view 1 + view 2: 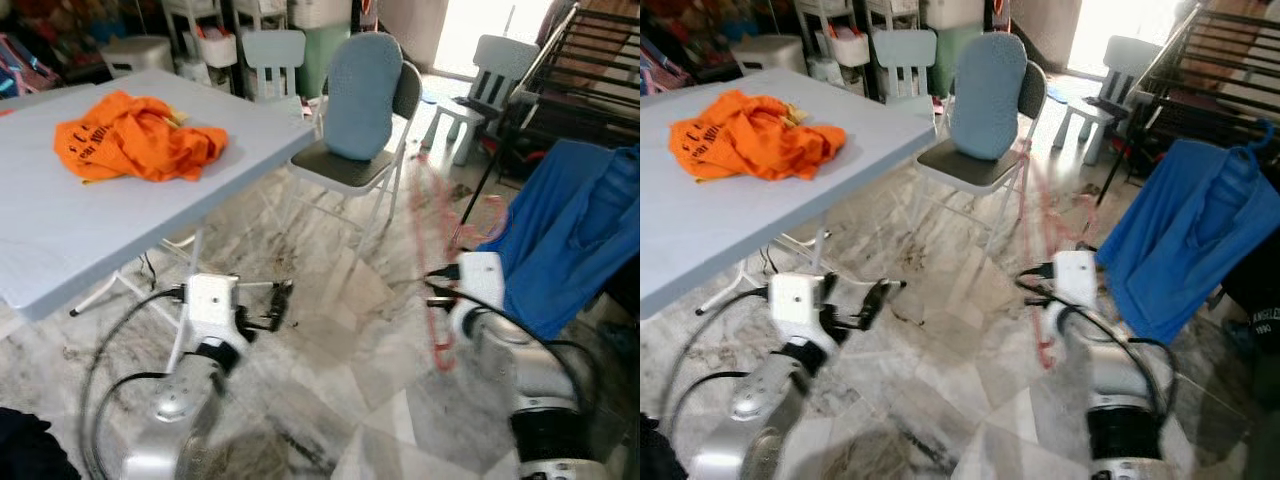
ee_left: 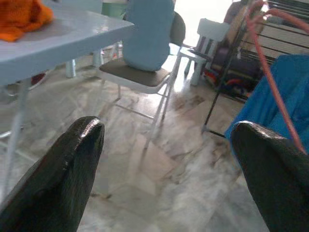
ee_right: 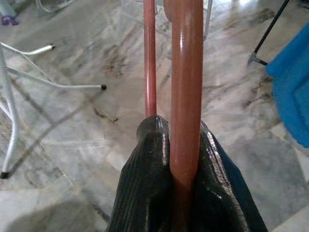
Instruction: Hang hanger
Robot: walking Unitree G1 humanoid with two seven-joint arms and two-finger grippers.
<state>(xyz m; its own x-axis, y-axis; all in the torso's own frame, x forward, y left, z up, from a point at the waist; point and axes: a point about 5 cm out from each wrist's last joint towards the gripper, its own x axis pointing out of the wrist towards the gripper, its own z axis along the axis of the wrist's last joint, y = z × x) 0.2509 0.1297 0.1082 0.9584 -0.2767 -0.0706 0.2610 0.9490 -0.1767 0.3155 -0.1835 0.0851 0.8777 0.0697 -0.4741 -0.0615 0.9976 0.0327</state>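
Red hanger point(image 3: 186, 87) in low R fingers point(image 3: 145, 193)

Red hanger point(image 1: 432, 250): motion-blurred in the eye views, outline faint, hook end indistinct; in the right wrist view its bar point(image 3: 186, 92) runs off the top edge
Blue garment point(image 1: 570, 235): cut off at the right edge
Orange cloth point(image 2: 19, 17): cropped at the left wrist view's top-left corner
Clutter behind the table point(image 1: 60, 200): too small to identify

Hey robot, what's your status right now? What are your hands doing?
Right gripper shut on thin red plastic hanger. Left gripper open, empty, low over marble floor. Blue shirt hangs on dark rack to the right; folding chair ahead.
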